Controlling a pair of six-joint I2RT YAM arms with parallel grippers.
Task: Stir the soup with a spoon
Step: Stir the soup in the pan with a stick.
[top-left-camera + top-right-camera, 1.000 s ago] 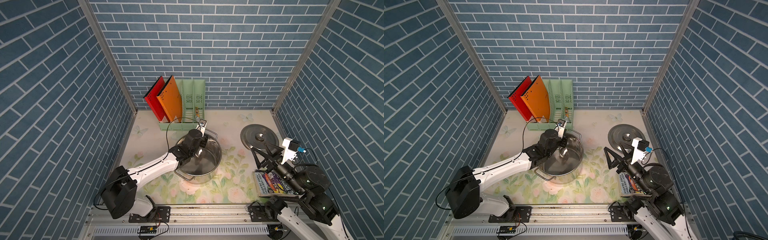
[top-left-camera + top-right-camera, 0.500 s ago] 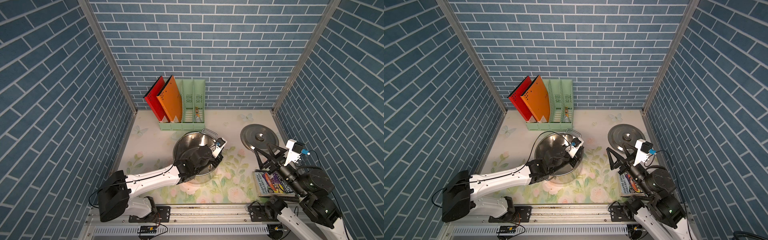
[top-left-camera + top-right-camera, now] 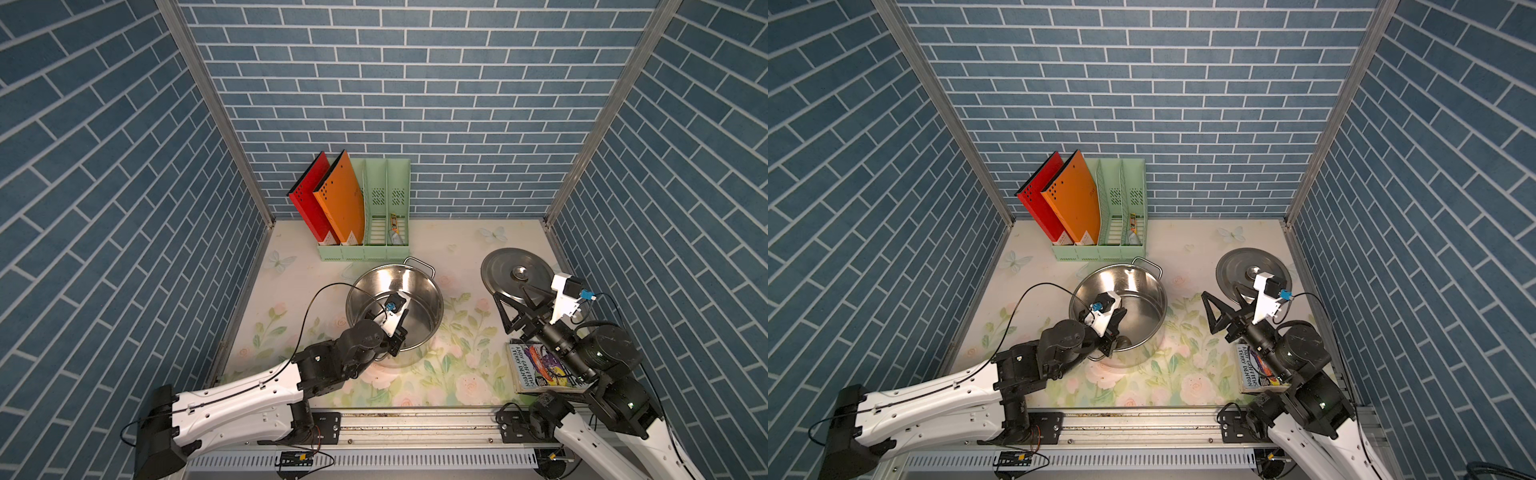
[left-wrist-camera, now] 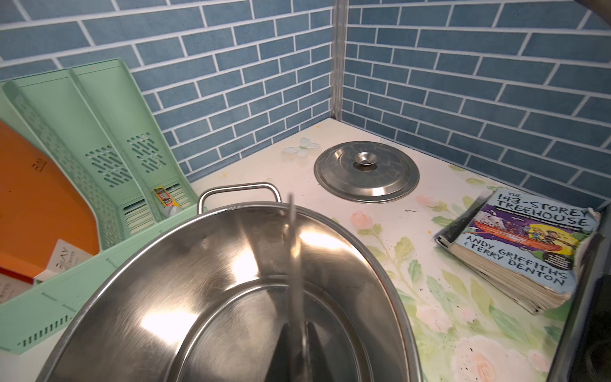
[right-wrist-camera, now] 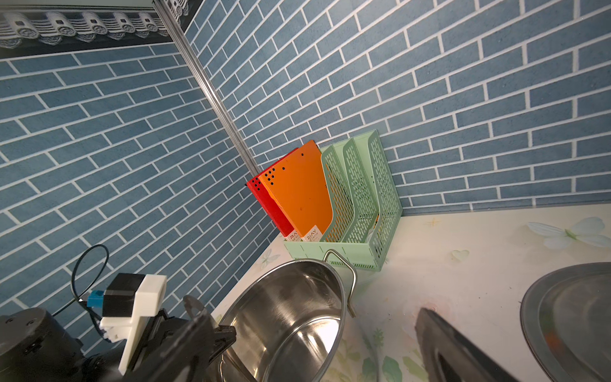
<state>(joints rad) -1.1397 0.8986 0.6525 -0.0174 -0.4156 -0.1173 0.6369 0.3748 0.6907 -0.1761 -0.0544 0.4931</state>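
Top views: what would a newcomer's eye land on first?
The shiny steel pot mid-table, with the left gripper at its near rim, shut on the spoon that dips inside. Next come the orange folder and red folder leaning in the green rack at the back wall, and the lid lying flat towards the far right corner.

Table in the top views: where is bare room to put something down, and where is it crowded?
Bare: the strip between the pot and the left wall; the back patch between the file rack and the lid; the front edge between pot and book. Crowded: the right side, with lid and book.
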